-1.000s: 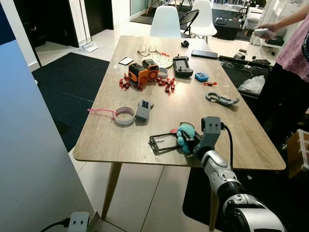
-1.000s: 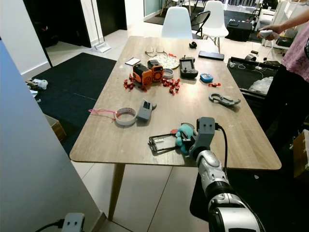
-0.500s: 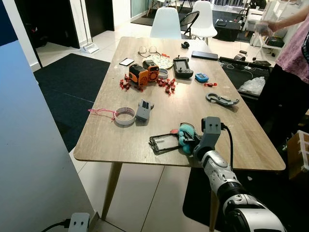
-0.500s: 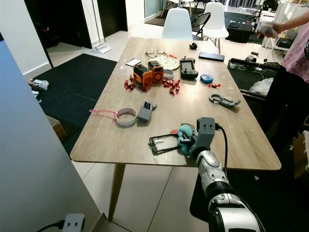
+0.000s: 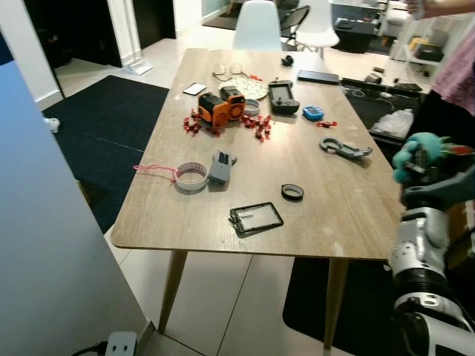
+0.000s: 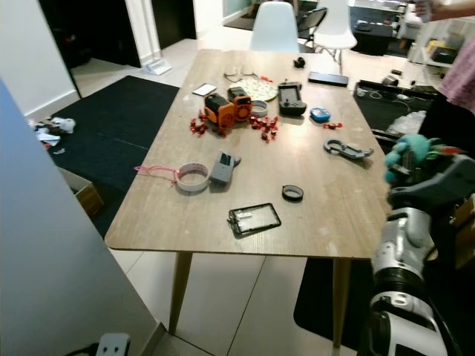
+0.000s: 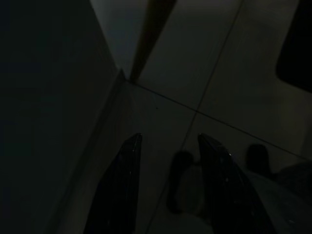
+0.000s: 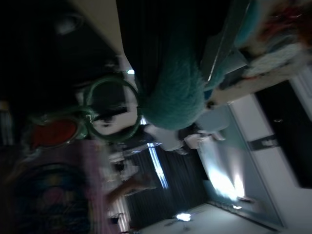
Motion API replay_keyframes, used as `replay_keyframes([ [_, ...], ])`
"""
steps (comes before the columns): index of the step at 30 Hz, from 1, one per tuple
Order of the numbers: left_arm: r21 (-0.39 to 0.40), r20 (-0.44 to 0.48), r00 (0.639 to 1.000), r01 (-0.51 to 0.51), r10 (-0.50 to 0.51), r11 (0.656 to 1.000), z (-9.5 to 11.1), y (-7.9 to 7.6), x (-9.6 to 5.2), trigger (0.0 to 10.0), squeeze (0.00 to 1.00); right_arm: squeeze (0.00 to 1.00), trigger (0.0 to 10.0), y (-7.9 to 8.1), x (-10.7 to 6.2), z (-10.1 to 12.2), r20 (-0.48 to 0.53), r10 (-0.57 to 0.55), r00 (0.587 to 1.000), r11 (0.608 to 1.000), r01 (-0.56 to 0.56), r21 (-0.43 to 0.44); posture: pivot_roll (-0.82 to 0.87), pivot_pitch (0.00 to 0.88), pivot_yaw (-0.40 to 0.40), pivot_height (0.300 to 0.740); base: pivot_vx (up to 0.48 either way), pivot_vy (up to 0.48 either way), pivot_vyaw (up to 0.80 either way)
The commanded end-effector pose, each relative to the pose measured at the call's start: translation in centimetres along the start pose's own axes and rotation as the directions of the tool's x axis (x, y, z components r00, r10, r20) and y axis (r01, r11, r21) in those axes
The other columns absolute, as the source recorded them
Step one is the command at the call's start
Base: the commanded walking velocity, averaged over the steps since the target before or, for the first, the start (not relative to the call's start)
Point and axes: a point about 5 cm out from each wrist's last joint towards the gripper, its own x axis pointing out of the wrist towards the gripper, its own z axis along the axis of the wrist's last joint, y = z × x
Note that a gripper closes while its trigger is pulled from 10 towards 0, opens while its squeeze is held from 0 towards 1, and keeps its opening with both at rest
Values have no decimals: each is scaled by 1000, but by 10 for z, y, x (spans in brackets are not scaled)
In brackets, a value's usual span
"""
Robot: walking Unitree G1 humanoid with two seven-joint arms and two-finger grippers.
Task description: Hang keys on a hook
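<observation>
The keys hang on a teal plush keychain [image 5: 418,150], held up in the air beyond the table's right edge. My right gripper [image 5: 426,166] is shut on it well above table-top height. In the right wrist view the teal plush [image 8: 176,91] sits between the fingers, with a green key ring [image 8: 114,109] and a red tag [image 8: 52,134] dangling beside it. My left gripper [image 7: 168,139] hangs idle over the dim tiled floor, its fingers apart and holding nothing.
The wooden table [image 5: 334,222] holds a black frame [image 5: 256,219], a black ring [image 5: 292,192], a tape roll [image 5: 191,176], a grey device [image 5: 220,166], orange toys [image 5: 220,107] and a carabiner [image 5: 343,148]. A person [image 5: 456,67] stands at the right. A pale panel [image 5: 44,245] rises on my left.
My right gripper has lifted the teal plush keys off the table's front edge, up and to the right. A black ring now lies bare there. The camera has shifted too.
</observation>
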Motion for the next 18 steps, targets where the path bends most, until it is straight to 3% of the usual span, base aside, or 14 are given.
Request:
replay_keyframes([
  [1, 1, -40, 999, -5, 5, 1000, -9, 3, -5, 10000, 0, 0, 0, -14, -2, 6, 29, -53, 998, 998, 54, -18, 58, 79, -49, 740, 0, 0, 0],
  [2, 1, -41, 999, -6, 6, 1000, -10, 4, -5, 10000, 0, 0, 0, -36, -6, 10, 28, -108, 994, 992, 109, -67, 53, 75, -53, 740, 0, 0, 0],
  [3, 1, -41, 999, -6, 6, 1000, -10, 4, -5, 10000, 0, 0, 0, -36, -6, 10, 28, -108, 994, 992, 109, -67, 53, 75, -53, 740, 0, 0, 0],
  [4, 0, -43, 999, -6, 6, 1000, -10, 4, -5, 10000, 0, 0, 0, -71, -21, 7, -17, -222, 975, 967, 218, -133, 52, 70, -60, 740, 0, 0, 0],
  [5, 0, -43, 999, -6, 6, 1000, -10, 4, -5, 10000, 0, 0, 0, -71, -21, 7, -17, -222, 975, 967, 218, -133, 52, 70, -60, 740, 0, 0, 0],
  [6, -3, -46, 999, -8, 8, 1000, -10, 3, -4, 10000, 0, 0, 0, -105, -43, 1, -75, -341, 937, 927, 322, -192, 55, 66, -70, 740, 0, 0, 0],
  [8, -3, -46, 999, -8, 8, 1000, -10, 3, -4, 10000, 0, 0, 0, -105, -43, 1, -75, -341, 937, 927, 322, -192, 55, 66, -70, 740, 0, 0, 0],
  [9, -7, -47, 999, -12, 11, 1000, -10, 3, -4, 10000, 0, 0, 0, -131, -69, -6, -128, -447, 885, 879, 408, -246, 59, 64, -76, 740, 0, 0, 0],
  [10, -7, -47, 999, -12, 11, 1000, -10, 3, -4, 10000, 0, 0, 0, -131, -69, -6, -128, -447, 885, 879, 408, -246, 59, 64, -76, 740, 0, 0, 0],
  [11, -13, -47, 999, -17, 17, 1000, -10, 3, -5, 10000, 0, 0, 0, -150, -94, -13, -173, -530, 830, 834, 473, -285, 65, 64, -80, 740, 0, 0, 0],
  [13, -13, -47, 999, -17, 17, 1000, -10, 3, -5, 10000, 0, 0, 0, -150, -94, -13, -173, -530, 830, 834, 473, -285, 65, 64, -80, 740, 0, 0, 0],
  [16, -28, -51, 998, -39, 38, 999, -14, 4, -7, 10000, 0, 0, 0, -177, -165, -36, -306, -681, 665, 729, 576, -370, 87, 63, -98, 740, 0, 0, 0],
  [17, -28, -51, 998, -39, 38, 999, -14, 4, -7, 10000, 0, 0, 0, -177, -165, -36, -306, -681, 665, 729, 576, -370, 87, 63, -98, 740, 0, 0, 0],
  [18, -30, -53, 998, -44, 43, 999, -15, 5, -8, 10000, 0, 0, 0, -180, -180, -42, -346, -703, 621, 710, 586, -390, 87, 63, -98, 740, 0, 0, 0],
])
